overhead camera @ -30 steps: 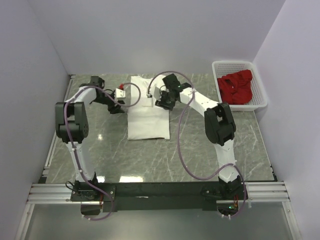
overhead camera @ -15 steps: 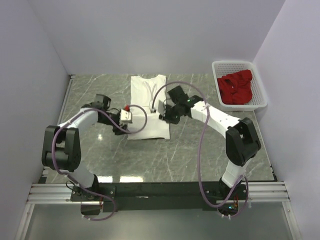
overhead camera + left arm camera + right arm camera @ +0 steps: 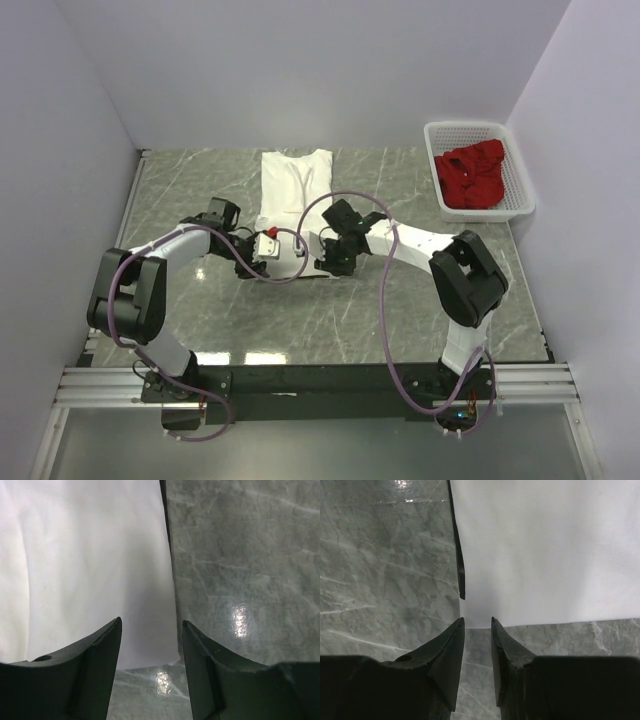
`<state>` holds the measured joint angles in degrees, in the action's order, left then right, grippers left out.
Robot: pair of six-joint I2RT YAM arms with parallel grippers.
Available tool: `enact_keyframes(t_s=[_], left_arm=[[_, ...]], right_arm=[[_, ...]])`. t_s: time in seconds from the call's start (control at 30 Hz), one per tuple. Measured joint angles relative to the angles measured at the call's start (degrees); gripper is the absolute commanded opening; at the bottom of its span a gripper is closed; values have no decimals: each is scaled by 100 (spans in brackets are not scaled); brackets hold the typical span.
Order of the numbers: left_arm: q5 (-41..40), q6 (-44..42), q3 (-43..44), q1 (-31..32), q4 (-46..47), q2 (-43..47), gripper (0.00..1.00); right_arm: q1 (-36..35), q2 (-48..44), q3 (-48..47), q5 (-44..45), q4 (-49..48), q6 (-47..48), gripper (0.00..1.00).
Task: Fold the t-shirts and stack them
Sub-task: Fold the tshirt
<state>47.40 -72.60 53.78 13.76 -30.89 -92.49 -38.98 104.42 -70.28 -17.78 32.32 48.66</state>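
The white t-shirt (image 3: 295, 185) lies flat on the grey marble table as a long narrow strip, neck at the far end. My left gripper (image 3: 262, 266) hovers open at one near hem corner. In the left wrist view that corner (image 3: 167, 652) lies between the wide-apart fingers of the left gripper (image 3: 152, 621). My right gripper (image 3: 325, 264) is at the other near corner. In the right wrist view, the right gripper (image 3: 477, 620) has a narrow gap with the corner (image 3: 470, 615) just ahead of its tips, nothing clamped. The deep red t-shirt (image 3: 470, 178) is crumpled in the basket.
A white slotted basket (image 3: 522, 195) stands at the back right against the wall. Pale walls close the table on the left, back and right. A metal rail (image 3: 320, 385) with the arm bases runs along the near edge.
Both grippers have travelled from the shirt's middle down to its near hem corners. The white shirt's far end now lies uncovered. The right jaws have narrowed.
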Motion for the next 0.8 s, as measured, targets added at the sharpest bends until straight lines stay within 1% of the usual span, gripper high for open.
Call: enact_keyframes(t_s=[0.17, 0.3, 0.33, 0.5, 0.6, 0.8], left_arm=[[-282, -125, -20, 48, -50, 2, 57], [-527, -199, -20, 96, -129, -7, 55], [-575, -216, -20, 96, -131, -11, 52], [-802, -308, -20, 107, -133, -111, 49], [-870, -361, -46, 118, -146, -133, 51], [-918, -385, -260, 179, -96, -68, 50]], right_arm=[[-48, -2, 57, 42, -24, 50, 41], [-103, 2, 59, 76, -24, 74, 42], [-107, 11, 59, 85, -24, 87, 42], [-129, 129, 164, 214, -129, 157, 41], [-133, 181, 219, 293, -195, 188, 39], [-140, 184, 225, 385, -256, 219, 36]])
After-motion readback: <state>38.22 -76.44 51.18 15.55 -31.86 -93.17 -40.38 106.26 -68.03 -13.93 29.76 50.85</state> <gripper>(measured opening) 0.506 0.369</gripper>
